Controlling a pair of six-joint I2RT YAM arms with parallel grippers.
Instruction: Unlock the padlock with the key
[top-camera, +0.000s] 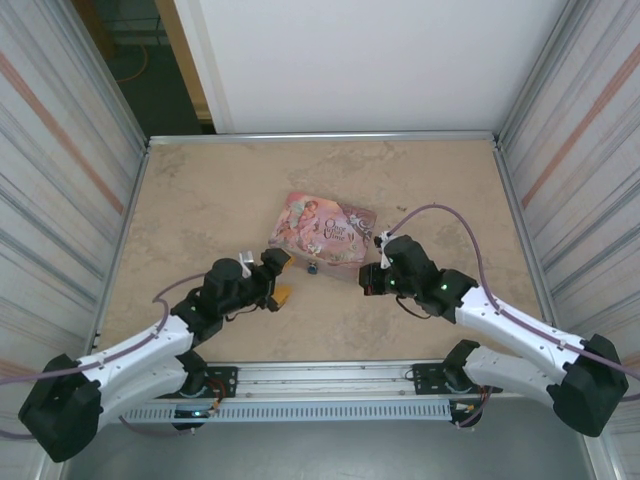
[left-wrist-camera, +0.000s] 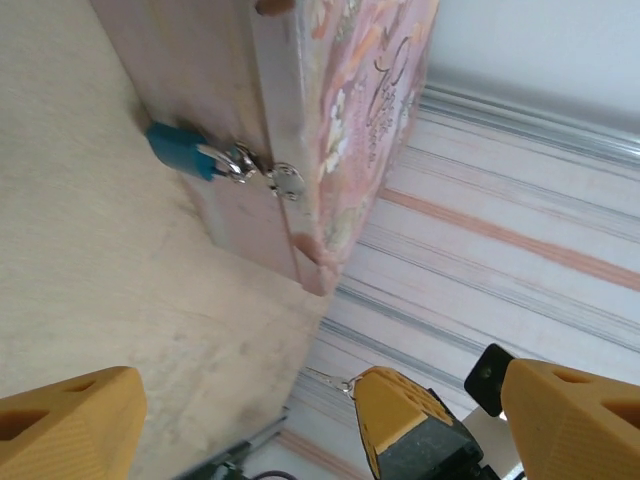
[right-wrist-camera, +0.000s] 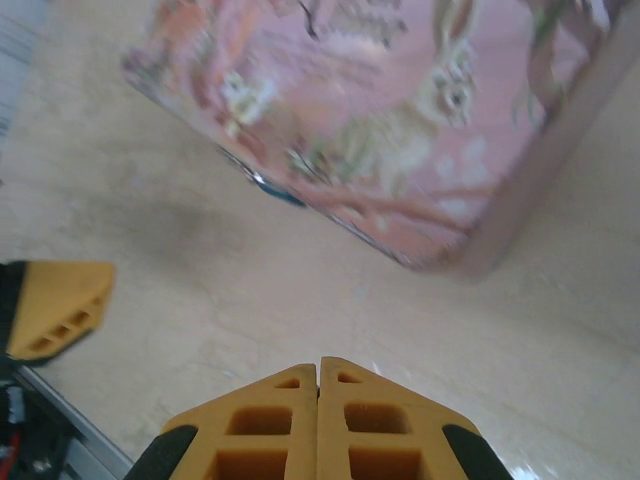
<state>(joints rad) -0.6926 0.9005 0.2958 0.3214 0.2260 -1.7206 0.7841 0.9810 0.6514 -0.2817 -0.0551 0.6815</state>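
Left wrist view: padlock (left-wrist-camera: 180, 150) hangs upper left on pink tin (left-wrist-camera: 350, 120), above the wide-spread left gripper (left-wrist-camera: 320, 400); right gripper (right-wrist-camera: 320, 375) fingers pressed together.

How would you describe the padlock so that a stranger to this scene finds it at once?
Find the pink tin in the middle of the table. At the foot of its near side wall sits the padlock, hooked through a metal clasp. It is the only blue thing there, tiny beside the tin.
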